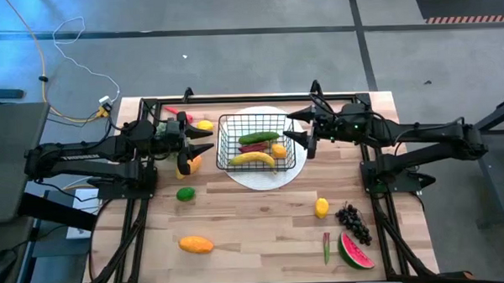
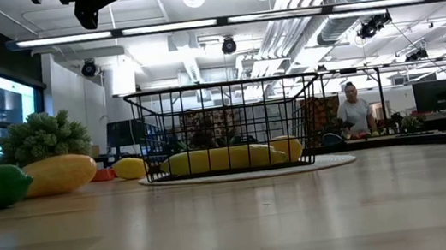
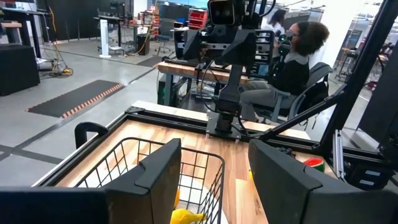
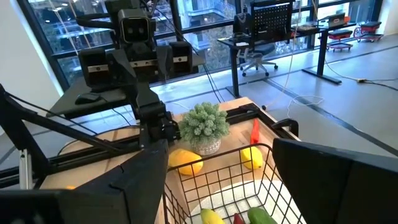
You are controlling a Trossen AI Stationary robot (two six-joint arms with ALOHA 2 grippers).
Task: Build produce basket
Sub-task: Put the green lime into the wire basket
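The black wire-mesh basket [image 1: 254, 141] sits on a round white plate [image 1: 297, 167] at upper centre, holding a yellow banana [image 1: 253, 159] and green cucumber [image 1: 258, 138]. Left end effector [image 1: 203, 140] and right end effector [image 1: 297, 127] flank it, both released and empty, probably awaiting the scattered fruit.

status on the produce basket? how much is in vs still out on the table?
Done: the basket on the white plate holds a banana, a cucumber, a red piece and an orange-yellow piece.
In hand: nothing; left gripper and right gripper flank the basket, both open and empty.
Left: lime, mango, lemon, grapes, watermelon slice.
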